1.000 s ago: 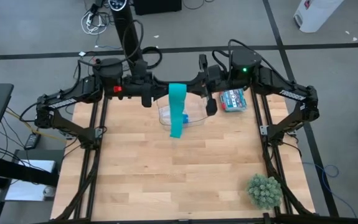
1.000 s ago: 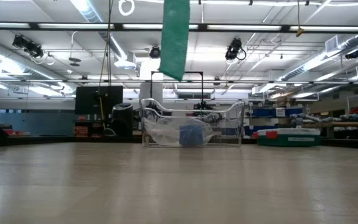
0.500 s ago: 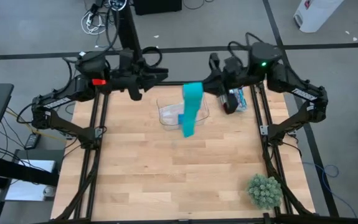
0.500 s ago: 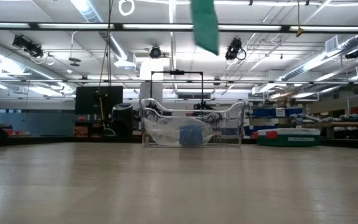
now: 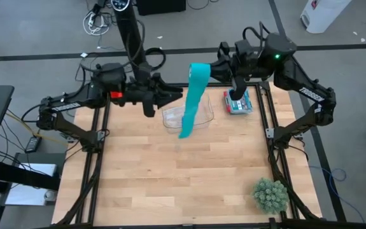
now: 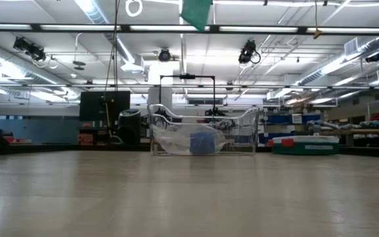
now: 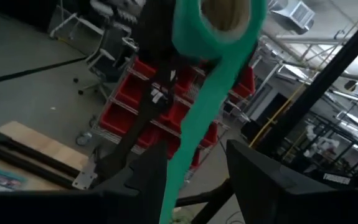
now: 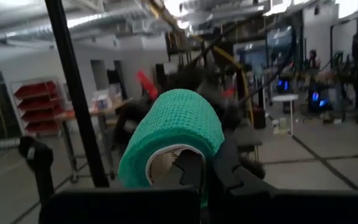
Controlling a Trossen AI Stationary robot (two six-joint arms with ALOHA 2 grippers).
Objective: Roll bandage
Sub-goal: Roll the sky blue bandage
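I am pinching the bandage (image 5: 191, 95) coil with my right fingers (image 8: 194, 163) high over the desk (image 5: 176, 172), left fingers (image 7: 147, 174) part open just short of its tail, risking a twisted, loose roll.

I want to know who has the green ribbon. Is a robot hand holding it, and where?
Yes. The right hand is shut on the bandage at its rolled-up top end, and the loose tail hangs down. The left hand is open beside the tail, not gripping it.

bandage (image 5: 191, 97): hangs above bin (image 5: 203, 115), between both grippers
bin: table's (image 5: 170, 178) far middle
packet (image 5: 239, 102): right of bin
plant (image 5: 270, 194): near right corner
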